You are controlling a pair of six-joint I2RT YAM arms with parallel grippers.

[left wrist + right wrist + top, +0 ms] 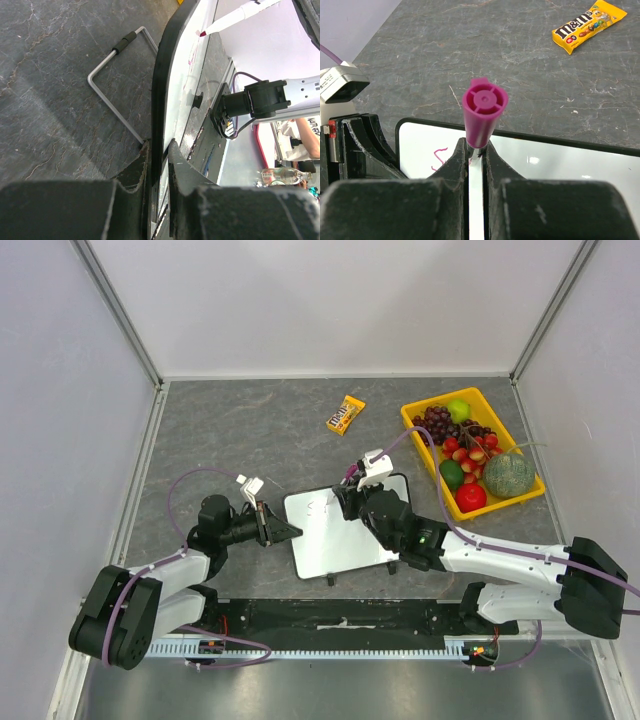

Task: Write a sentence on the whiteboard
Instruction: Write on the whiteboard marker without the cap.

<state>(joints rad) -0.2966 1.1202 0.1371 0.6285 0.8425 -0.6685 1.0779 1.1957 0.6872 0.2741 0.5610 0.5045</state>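
Note:
The whiteboard (340, 540) stands tilted on the grey table between the arms. My left gripper (290, 531) is shut on its left edge; in the left wrist view the black rim (162, 90) runs between the fingers of my left gripper (159, 145). My right gripper (352, 498) is shut on a pink marker (348, 476) over the board's far left part. In the right wrist view the marker (484, 112) stands upright in my right gripper (476, 145) above the board (560, 160). The sentence (439, 157) is a few pink strokes like an "S". The marker tip (201, 33) meets the board.
A yellow tray (408, 420) of fruit stands at the back right. An M&M's packet (347, 414) lies behind the board, also in the right wrist view (587, 26). A bent wire leg behind the board props it up. Enclosure walls stand on three sides.

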